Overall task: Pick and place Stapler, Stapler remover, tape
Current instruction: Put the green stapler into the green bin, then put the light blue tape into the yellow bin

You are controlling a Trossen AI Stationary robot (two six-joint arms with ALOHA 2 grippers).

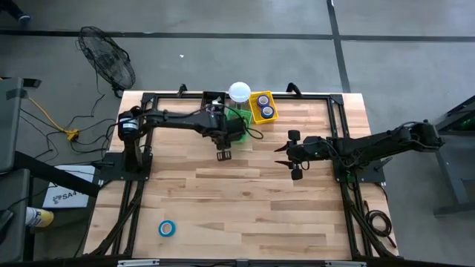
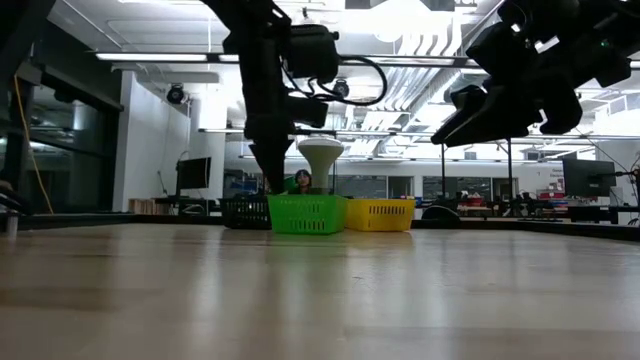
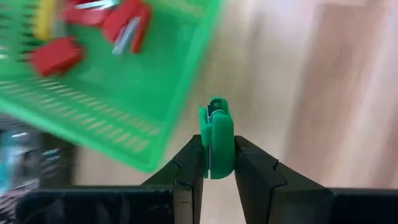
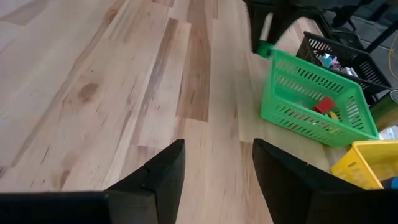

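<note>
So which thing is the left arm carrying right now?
Find the green basket at the far edge of the table, beside the yellow one. At its near side the left tool pinches a small green staple remover; unlike the red ones lying inside the basket, it is green and held outside.
</note>
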